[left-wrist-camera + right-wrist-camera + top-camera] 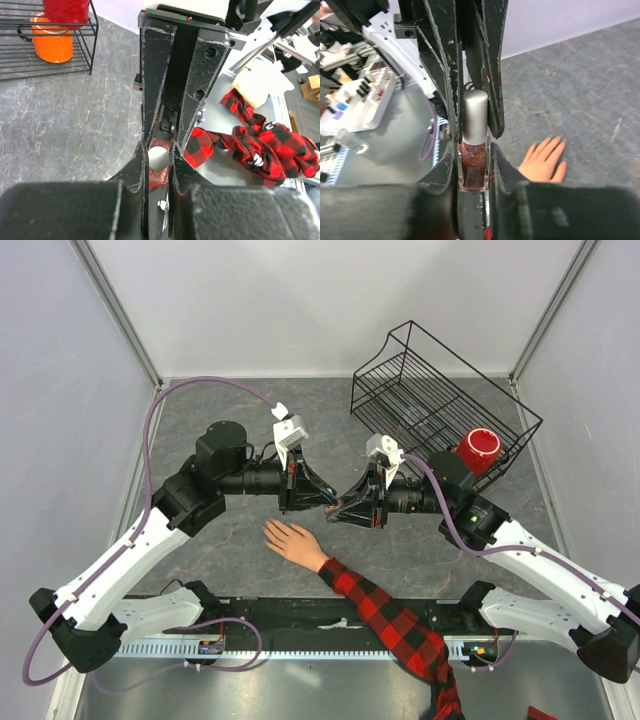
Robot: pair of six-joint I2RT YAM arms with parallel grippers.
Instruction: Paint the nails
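Centre frame, the right tool clamps the glass bottle and the left tool its cap, while the hand lies on the table just below, its tiny hard nails likely needing brush-light contact, no grip.

Grey marbled tabletop between pale walls, black wire rack at its far right corner.
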